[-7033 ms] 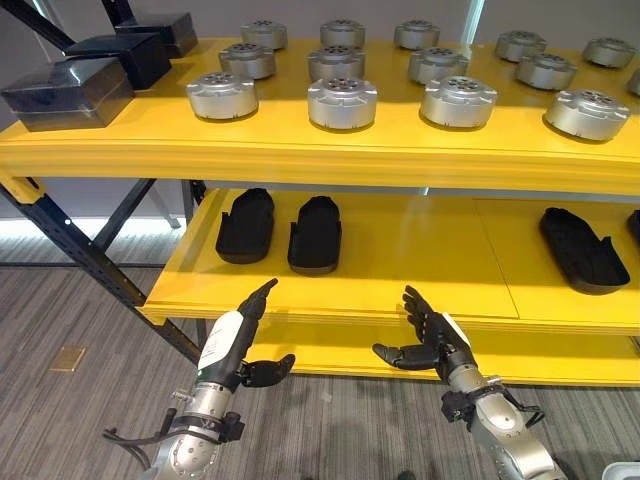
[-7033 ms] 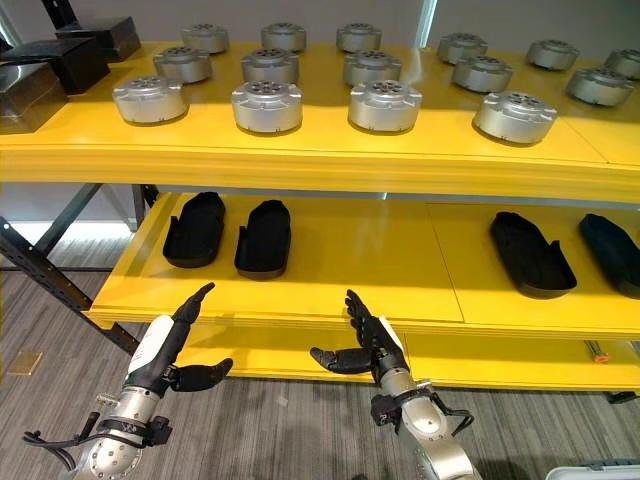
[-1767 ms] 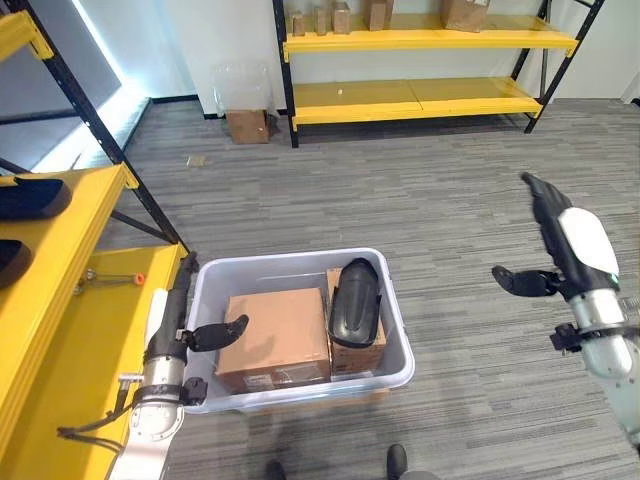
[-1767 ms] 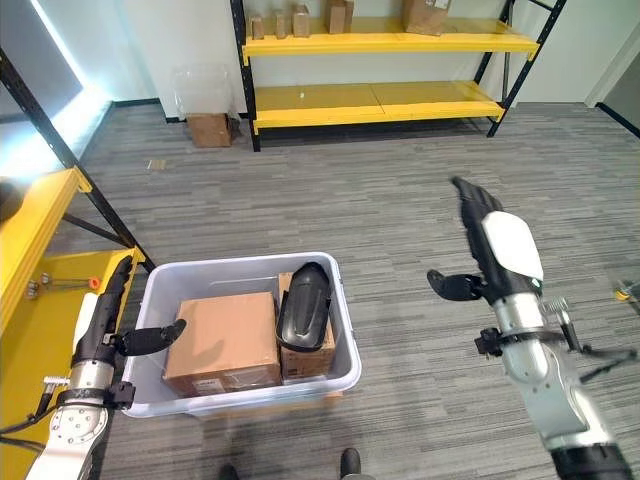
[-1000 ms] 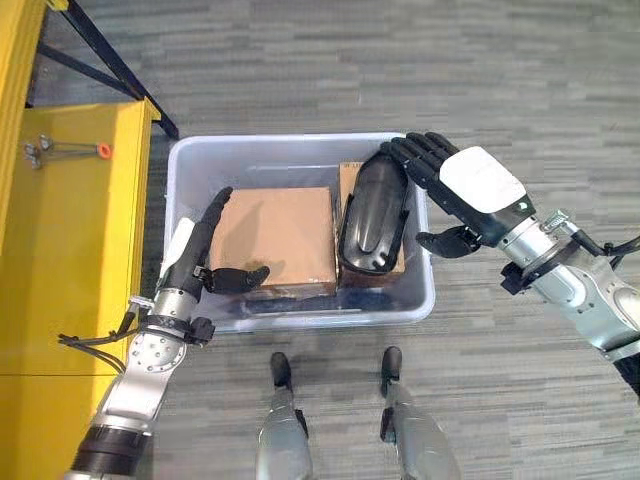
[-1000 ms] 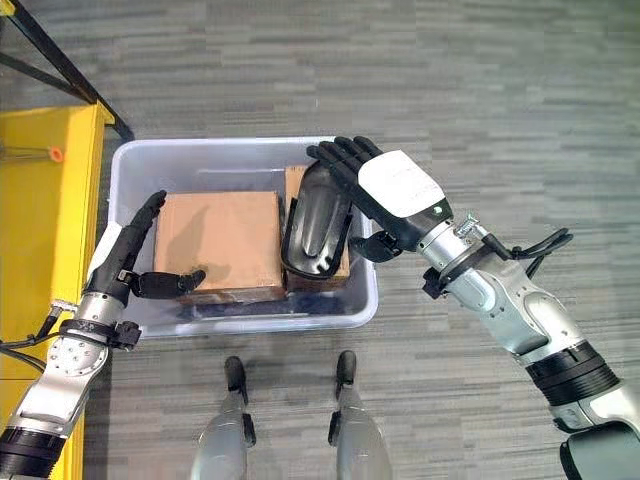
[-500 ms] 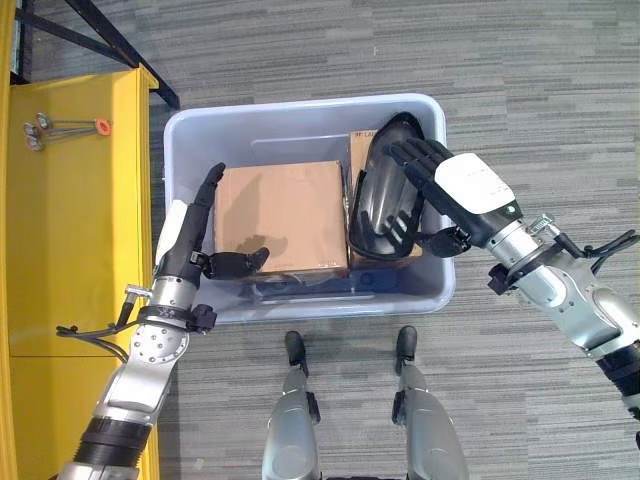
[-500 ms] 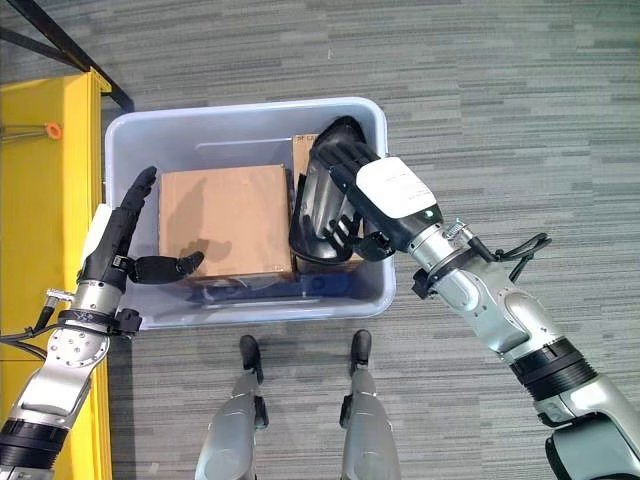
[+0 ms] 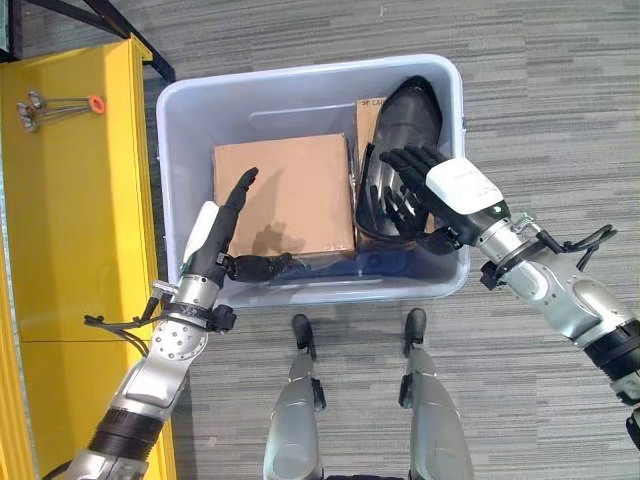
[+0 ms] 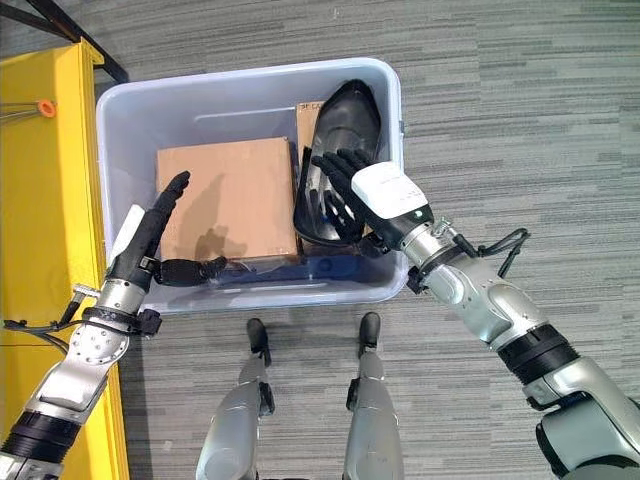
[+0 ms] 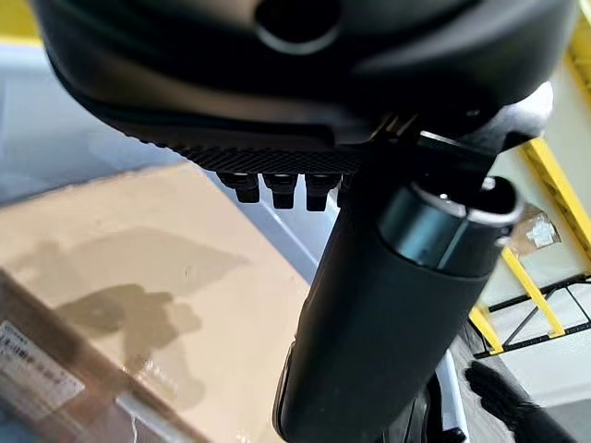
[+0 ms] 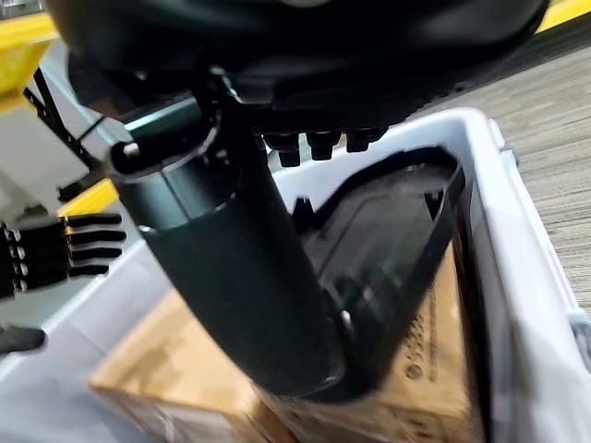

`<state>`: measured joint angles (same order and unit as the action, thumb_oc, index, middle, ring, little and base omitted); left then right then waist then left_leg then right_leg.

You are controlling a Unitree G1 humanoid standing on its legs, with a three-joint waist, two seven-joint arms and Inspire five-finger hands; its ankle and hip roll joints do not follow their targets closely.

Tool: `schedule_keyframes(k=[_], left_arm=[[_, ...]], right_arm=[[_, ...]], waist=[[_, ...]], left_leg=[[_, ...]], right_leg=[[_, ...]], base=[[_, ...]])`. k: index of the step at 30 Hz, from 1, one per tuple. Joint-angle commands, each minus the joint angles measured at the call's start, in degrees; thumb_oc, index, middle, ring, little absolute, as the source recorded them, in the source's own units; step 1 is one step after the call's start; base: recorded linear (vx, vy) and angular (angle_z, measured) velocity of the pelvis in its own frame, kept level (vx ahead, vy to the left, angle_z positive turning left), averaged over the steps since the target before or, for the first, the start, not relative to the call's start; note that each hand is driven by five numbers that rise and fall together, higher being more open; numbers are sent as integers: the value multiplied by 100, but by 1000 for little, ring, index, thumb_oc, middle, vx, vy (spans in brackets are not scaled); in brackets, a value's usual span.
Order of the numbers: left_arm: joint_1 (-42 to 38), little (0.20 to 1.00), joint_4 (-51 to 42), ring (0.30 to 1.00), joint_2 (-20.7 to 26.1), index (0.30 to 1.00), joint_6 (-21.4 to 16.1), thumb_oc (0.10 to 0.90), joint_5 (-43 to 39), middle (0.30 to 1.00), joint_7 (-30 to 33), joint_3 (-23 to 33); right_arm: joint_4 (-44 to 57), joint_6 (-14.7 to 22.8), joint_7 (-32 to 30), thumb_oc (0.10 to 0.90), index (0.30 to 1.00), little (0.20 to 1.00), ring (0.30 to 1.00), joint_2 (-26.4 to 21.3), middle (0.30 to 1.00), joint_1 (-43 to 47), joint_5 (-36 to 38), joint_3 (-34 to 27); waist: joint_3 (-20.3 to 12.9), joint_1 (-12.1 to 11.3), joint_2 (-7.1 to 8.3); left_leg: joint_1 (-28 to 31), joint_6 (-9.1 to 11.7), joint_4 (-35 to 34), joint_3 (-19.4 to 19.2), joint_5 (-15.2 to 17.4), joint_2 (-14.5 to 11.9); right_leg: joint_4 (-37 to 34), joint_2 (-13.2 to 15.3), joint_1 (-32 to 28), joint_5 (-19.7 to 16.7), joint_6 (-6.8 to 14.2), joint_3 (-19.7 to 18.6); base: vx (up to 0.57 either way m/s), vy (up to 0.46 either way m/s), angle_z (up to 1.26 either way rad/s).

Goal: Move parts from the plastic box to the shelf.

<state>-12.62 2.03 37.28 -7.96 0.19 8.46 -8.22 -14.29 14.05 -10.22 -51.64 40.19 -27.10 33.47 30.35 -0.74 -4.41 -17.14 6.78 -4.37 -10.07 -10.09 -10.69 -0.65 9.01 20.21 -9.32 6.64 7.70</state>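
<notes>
A grey plastic box [image 9: 450, 180] sits on the floor, holding a black shell-shaped part [image 9: 405, 135] that leans on a small carton. The right hand [image 9: 440, 195] reaches into it with fingers spread and straight, just over the part's hollow side, not yet curled round it. The left hand [image 9: 222, 228] hovers flat and open above a larger cardboard box [image 9: 290, 185] beside the part. A yellow shelf [image 9: 70, 200] lies beyond the left hand. The pick-up appears not yet made, so carrying and placing remain.

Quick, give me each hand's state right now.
Left hand: open, fingers straight over the cardboard box, holding nothing.
Right hand: open, fingers spread over the black part, not gripping it yet.
</notes>
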Motion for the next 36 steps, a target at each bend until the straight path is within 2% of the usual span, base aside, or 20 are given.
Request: schedule_keyframes(k=[1, 7, 9, 10, 15, 17, 26, 31, 36], left_arm=[[-195, 1000, -361, 1000, 285, 1000, -533, 900, -44, 1000, 226, 228], [-238, 1000, -282, 1000, 331, 1000, -568, 900, -116, 1000, 239, 191], [-272, 1000, -274, 1000, 323, 1000, -606, 900, -150, 1000, 186, 177], [-270, 1000, -299, 1000, 350, 1000, -686, 900, -139, 1000, 105, 146], [-279, 1000, -271, 1000, 371, 1000, -671, 900, -108, 1000, 152, 94], [-290, 1000, -251, 1000, 399, 1000, -652, 900, -126, 1000, 103, 87], [-198, 1000, -225, 1000, 438, 1000, -720, 900, -49, 1000, 116, 137], [-99, 1000, -238, 1000, 494, 1000, -725, 900, -109, 1000, 113, 247], [-59, 1000, -293, 1000, 452, 1000, -735, 900, -74, 1000, 140, 271]], right_arm=[[245, 192, -443, 900, 1000, 1000, 1000, -99, 1000, 802, -326, 17], [42, 213, -564, 900, 1000, 1000, 1000, -198, 1000, 959, -546, 168], [28, 176, -521, 900, 1000, 1000, 1000, -228, 1000, 1004, -554, 214], [-32, 40, -282, 900, 1000, 1000, 1000, -271, 1000, 1051, -378, 284], [-229, -100, -398, 900, 1000, 1000, 1000, -329, 1000, 1167, -680, 495], [-321, -106, -459, 900, 1000, 1000, 1000, -418, 1000, 1246, -540, 539], [-77, -82, -164, 900, 1000, 1000, 1000, -646, 1000, 1266, -727, 495], [223, 44, -227, 900, 1000, 1000, 1000, -850, 1000, 1052, -346, 300], [479, 150, -104, 900, 1000, 1000, 1000, -772, 1000, 1010, -347, 197]], waist=[[-56, 25, 81], [-56, 12, 97], [-56, 12, 115], [-56, -3, 126], [-56, -24, 146], [-56, -33, 171], [-56, 9, 218], [-56, 63, 244], [-56, 61, 233]], left_leg=[[-153, -76, 257, 219, 277, -39], [-228, -57, 270, 227, 249, -61], [-257, -55, 273, 227, 244, -75], [-285, -49, 276, 239, 229, -88], [-309, -38, 260, 235, 197, -120], [-311, -22, 271, 245, 182, -139], [-289, 1, 290, 230, 175, -189], [-233, 17, 285, 197, 174, -206], [-233, 7, 289, 184, 186, -194]], right_leg=[[1152, 254, 329, 993, 46, -172], [1179, 252, 417, 978, 62, -167], [1189, 247, 449, 978, 69, -165], [1208, 232, 472, 985, 62, -169], [1222, 206, 507, 981, 60, -165], [1232, 194, 502, 980, 68, -157], [1240, 154, 491, 979, 75, -187], [1227, 146, 445, 982, 81, -197], [1216, 155, 446, 978, 80, -197]], base=[[0, 0, 0], [-3, -7, -1], [-3, -24, 0], [0, -32, 1], [0, -8, 0], [4, -34, 0], [0, 0, 0], [0, 0, 0], [0, 0, 0]])
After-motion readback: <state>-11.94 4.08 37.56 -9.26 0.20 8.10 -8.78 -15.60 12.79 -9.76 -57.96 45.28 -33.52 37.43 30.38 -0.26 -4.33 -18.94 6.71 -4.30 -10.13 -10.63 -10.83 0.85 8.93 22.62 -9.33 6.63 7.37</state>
